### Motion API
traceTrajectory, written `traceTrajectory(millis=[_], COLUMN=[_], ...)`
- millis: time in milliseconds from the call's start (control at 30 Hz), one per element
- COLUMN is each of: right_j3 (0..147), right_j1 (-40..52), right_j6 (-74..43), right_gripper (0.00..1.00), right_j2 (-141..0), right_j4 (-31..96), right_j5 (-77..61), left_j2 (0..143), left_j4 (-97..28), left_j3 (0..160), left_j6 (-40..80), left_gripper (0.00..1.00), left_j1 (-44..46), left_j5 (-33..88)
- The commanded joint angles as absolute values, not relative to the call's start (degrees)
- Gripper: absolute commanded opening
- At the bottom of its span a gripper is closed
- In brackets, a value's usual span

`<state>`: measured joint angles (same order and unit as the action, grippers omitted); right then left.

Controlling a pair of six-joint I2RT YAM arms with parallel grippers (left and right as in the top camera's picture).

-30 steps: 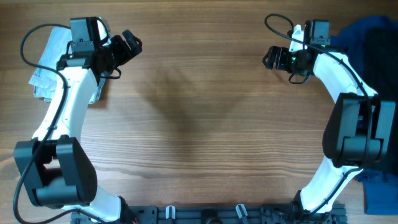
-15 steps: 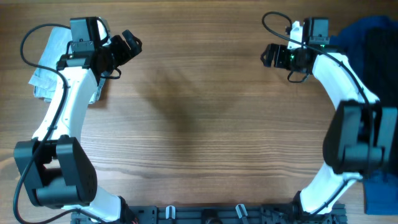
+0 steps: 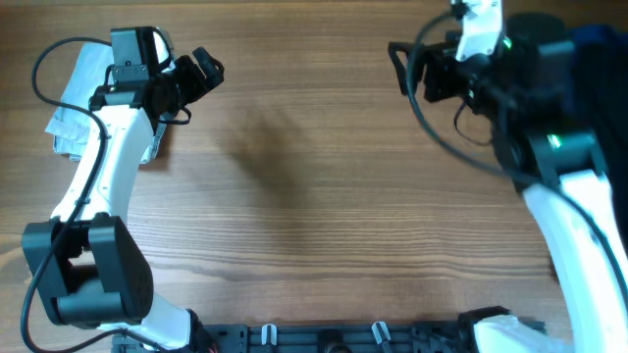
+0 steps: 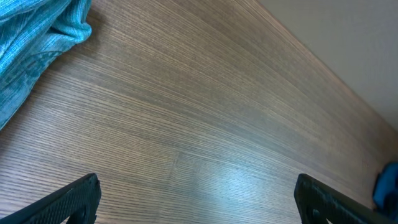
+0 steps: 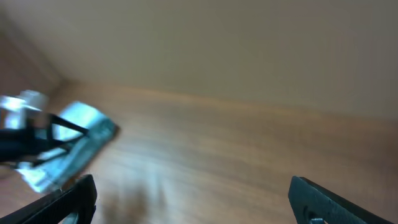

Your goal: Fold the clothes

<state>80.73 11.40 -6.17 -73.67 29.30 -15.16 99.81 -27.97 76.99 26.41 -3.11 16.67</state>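
Overhead: left hand (image 3: 207,68) and right hand (image 3: 404,71) hover empty above the desk (image 3: 314,206), with the denim shorts (image 3: 73,98) folded at its far left. Left wrist: fingers spread wide, denim shorts nearby. Right wrist, blurred: fingers spread, gripping nothing.

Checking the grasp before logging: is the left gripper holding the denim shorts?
No, the left gripper is open over bare table, and the shorts lie apart at the upper left corner.

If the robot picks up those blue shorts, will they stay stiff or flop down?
Probably flop: the blue shorts lie in soft, rumpled folds. Lifted at one edge, they would likely droop and unfold. They probably won't roll, lying flat on the wooden table.
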Motion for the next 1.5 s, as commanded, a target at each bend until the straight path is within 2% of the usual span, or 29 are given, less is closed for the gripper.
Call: traceTrajectory(millis=[0,367,733,933,1200,1467], right_j3=[81.0,77.8,54.9,41.7,23.8,15.6], right_j1=[12.4,12.4,12.4,12.3,10.5,5.6], right_j6=[-6.2,-2.5,-3.0,-3.0,-5.0,-11.1], right_gripper=[1.0,1.0,1.0,1.0,1.0,1.0], right_j2=[-66.3,-41.8,-15.9,-7.1,-0.7,-0.2], right_j4=[29.7,35.3,37.6,29.1,7.1,0.7], right_j5=[-15.0,-12.8,-7.0,-5.9,-5.7,-4.4], left_j2=[100.0,100.0,100.0,100.0,100.0,100.0], left_j4=[-27.9,-27.9,-27.8,-27.9,-27.8,-27.9], left_j3=[77.2,77.2,77.2,77.2,77.2,77.2], left_j6=[26.1,26.1,26.1,26.1,26.1,26.1], left_gripper=[1.0,1.0,1.0,1.0,1.0,1.0], left_j1=[-3.3,-3.3,-3.3,-3.3,-3.3,-3.3], left_j5=[16.0,16.0,16.0,16.0,16.0,16.0])
